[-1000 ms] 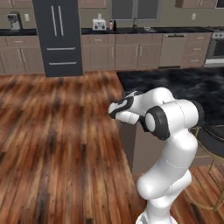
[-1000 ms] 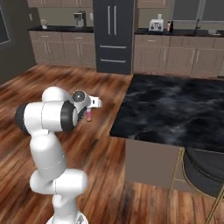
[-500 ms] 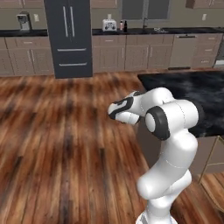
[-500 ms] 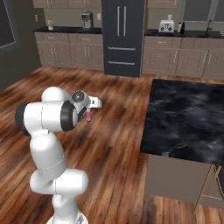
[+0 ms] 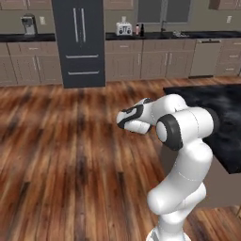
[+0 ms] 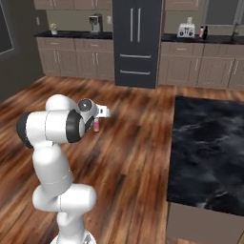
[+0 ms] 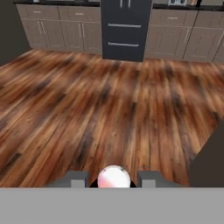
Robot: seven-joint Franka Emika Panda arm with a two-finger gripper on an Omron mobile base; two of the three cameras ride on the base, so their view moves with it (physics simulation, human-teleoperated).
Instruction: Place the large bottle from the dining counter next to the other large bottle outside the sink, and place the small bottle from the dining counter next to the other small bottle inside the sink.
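While the arm point(image 5: 181, 155) is folded close to its body in the left base view, its own wrist hides the gripper. The dining counter point(image 5: 221, 117) is cut off at the right edge. Far behind, two small bottles point(image 5: 139, 29) stand on the worktop, too small to make out.

From the right base view, a small pink bottle point(image 6: 96, 126) hangs under the hand, partly covered.

Through the hand view, the gripper point(image 7: 113, 179) pinches this bottle's rounded pale end point(image 7: 113, 177) between its fingers point(image 7: 75, 179), above the wooden floor point(image 7: 109, 109).
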